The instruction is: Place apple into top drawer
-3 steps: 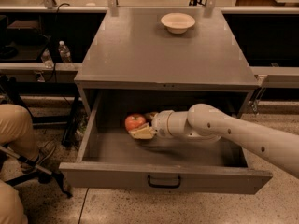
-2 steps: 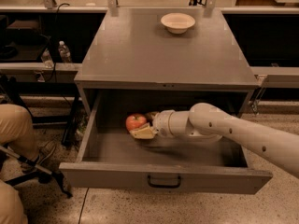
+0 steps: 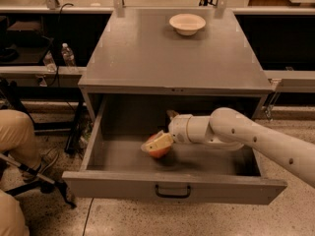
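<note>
Open top drawer (image 3: 118,187): gripper (image 3: 154,147) inside, fingers (image 3: 160,141) open against apple (image 3: 160,154).

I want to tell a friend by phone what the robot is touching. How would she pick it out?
Find the grey cabinet in the middle, its top drawer pulled open. Inside, the white arm's hand is open against the apple. It is the only round, red-orange thing; the bowl on top is cream.

A single camera looks down from high in front of the flat-topped grey metal cabinet (image 3: 172,58), facing its pulled-out grey top drawer (image 3: 123,188) at middling range — the gripper (image 3: 156,145) sits near frame centre, inside that drawer, against the round red-orange apple (image 3: 160,153)
</note>
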Controlling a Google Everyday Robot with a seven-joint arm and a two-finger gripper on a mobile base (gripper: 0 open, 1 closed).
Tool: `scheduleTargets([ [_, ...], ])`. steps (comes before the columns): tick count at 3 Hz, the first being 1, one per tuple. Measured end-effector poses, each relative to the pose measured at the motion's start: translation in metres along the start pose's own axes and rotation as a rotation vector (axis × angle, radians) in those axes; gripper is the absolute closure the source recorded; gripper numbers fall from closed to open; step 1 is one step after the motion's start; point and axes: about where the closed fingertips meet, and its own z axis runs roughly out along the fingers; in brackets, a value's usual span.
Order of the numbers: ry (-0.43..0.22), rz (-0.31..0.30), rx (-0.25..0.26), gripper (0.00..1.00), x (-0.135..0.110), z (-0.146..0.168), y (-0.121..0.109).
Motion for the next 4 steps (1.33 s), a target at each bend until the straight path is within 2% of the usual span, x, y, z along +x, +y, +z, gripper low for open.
scheduleTargets([
  [1,-0.033,0.044,0.011,0.00,-0.002,-0.026,-0.016],
  [2,-0.057,0.074,0.064,0.00,-0.007,-0.082,-0.041],
  [4,-0.036,0.111,0.146,0.00,-0.005,-0.158,-0.057],
])
